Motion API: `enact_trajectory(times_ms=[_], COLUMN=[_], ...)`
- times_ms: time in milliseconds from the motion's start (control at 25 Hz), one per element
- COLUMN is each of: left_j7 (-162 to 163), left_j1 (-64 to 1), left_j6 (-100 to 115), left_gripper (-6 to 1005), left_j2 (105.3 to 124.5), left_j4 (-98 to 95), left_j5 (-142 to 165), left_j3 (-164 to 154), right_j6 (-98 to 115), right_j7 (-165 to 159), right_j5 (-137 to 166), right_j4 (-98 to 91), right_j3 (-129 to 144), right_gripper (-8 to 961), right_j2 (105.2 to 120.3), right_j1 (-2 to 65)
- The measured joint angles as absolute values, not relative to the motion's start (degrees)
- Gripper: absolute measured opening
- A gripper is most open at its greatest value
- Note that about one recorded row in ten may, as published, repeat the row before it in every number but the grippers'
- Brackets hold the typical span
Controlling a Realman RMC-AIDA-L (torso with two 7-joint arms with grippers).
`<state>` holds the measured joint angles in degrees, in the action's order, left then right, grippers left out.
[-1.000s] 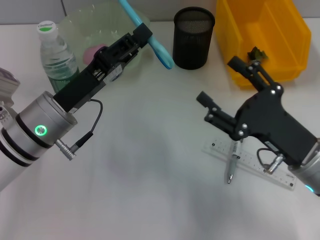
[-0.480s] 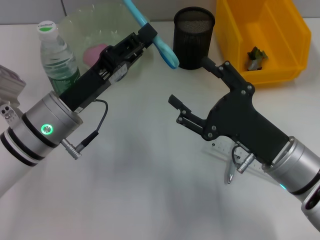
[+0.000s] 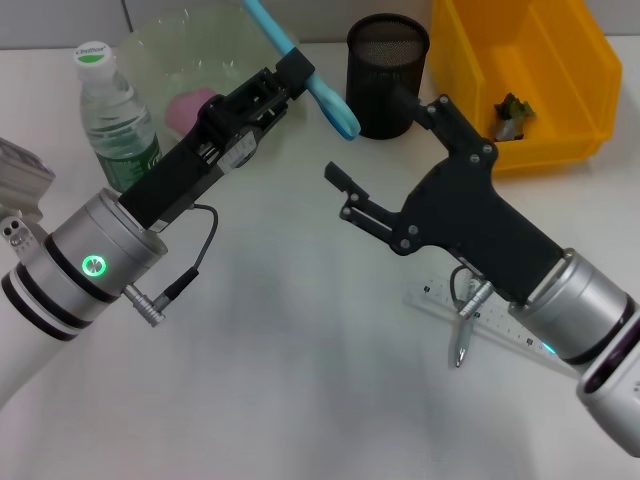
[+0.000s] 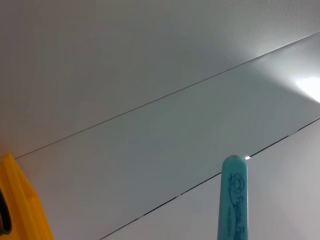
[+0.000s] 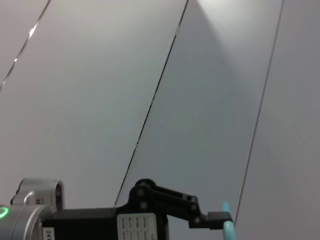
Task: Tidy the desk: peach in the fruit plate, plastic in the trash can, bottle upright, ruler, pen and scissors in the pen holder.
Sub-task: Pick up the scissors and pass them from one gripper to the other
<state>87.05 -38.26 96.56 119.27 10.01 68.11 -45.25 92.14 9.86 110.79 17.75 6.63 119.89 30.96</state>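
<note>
My left gripper [image 3: 292,72] is shut on the light blue scissors [image 3: 322,93] and holds them in the air just left of the black mesh pen holder [image 3: 388,72]. The scissors' tip also shows in the left wrist view [image 4: 233,200]. My right gripper [image 3: 368,137] is open and empty, raised in front of the pen holder. The clear ruler [image 3: 520,338] and the pen [image 3: 465,330] lie on the table under the right arm. The peach [image 3: 190,104] lies in the green fruit plate [image 3: 160,45]. The bottle [image 3: 115,112] stands upright. The plastic [image 3: 512,108] lies in the yellow trash can [image 3: 560,70].
The right wrist view shows my left gripper [image 5: 215,218] with the scissors [image 5: 229,229] in it. A yellow edge of the trash can [image 4: 22,210] shows in the left wrist view. The white table [image 3: 280,380] runs toward me.
My right arm has risen off the ruler and pen and swung left toward the pen holder, still open. My left gripper has moved slightly right with the scissors.
</note>
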Motion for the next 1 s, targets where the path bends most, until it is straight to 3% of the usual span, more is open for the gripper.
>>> enact_trajectory(times_ms=[240, 680, 800, 1000], left_j7=[87.00, 85.96, 85.58, 85.48], left_j1=[-38.34, -38.16, -38.22, -38.37], left_j6=[97.34, 97.50, 97.46, 97.27], left_gripper=[255, 255, 255, 255], left_j2=[119.27, 119.26, 119.27, 119.27], left_j4=[10.39, 11.87, 12.35, 12.61], left_j5=[68.11, 68.12, 68.17, 68.20], left_j3=[-44.83, -43.79, -43.47, -43.41], right_j6=[90.00, 89.58, 89.73, 89.83], right_j7=[11.96, 12.06, 12.08, 12.10], right_j5=[110.71, 110.83, 110.84, 110.83], right_j4=[18.88, 19.46, 19.49, 19.51], right_j3=[5.92, 5.27, 5.27, 5.27], right_gripper=[834, 739, 506, 271], right_j2=[119.88, 119.88, 119.88, 119.88], right_j1=[32.15, 32.60, 32.61, 32.67])
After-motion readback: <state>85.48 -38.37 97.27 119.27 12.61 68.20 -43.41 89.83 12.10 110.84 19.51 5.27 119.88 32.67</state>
